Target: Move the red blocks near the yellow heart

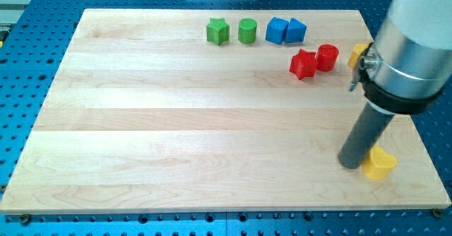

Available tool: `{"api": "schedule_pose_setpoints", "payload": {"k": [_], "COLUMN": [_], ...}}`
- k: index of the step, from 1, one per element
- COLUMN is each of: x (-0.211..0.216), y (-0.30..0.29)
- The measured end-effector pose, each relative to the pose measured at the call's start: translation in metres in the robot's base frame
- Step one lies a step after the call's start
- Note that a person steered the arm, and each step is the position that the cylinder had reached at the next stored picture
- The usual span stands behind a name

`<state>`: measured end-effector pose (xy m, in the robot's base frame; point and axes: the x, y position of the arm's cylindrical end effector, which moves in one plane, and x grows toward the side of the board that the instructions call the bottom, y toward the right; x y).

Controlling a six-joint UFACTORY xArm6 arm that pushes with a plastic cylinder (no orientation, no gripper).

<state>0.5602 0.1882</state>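
A red star block [302, 64] and a red cylinder [327, 57] sit side by side, touching, at the view's upper right. A yellow heart-like block [379, 163] lies near the view's bottom right. My tip [351, 164] rests on the board just left of that yellow block, touching or nearly touching it. A second yellow block [358, 54] shows at the right edge, partly hidden behind my arm, so its shape is unclear. The red blocks are well above my tip.
A green star [218, 31], a green cylinder [247, 31] and two blue blocks [277, 30] [296, 31] stand in a row along the top. The wooden board [176, 123] lies on a blue perforated table. My arm's wide body hangs over the right edge.
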Motion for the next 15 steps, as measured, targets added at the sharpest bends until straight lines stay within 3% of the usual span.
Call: {"api": "schedule_pose_setpoints", "payload": {"k": [2, 3, 6, 8, 9, 10, 11, 12, 13, 15], "x": [-0.047, -0.076, -0.087, -0.172, -0.226, -0.23, -0.214, -0.186, -0.117, -0.171], "y": [-0.176, -0.186, -0.182, -0.216, -0.199, -0.139, -0.063, -0.04, -0.034, -0.043]}}
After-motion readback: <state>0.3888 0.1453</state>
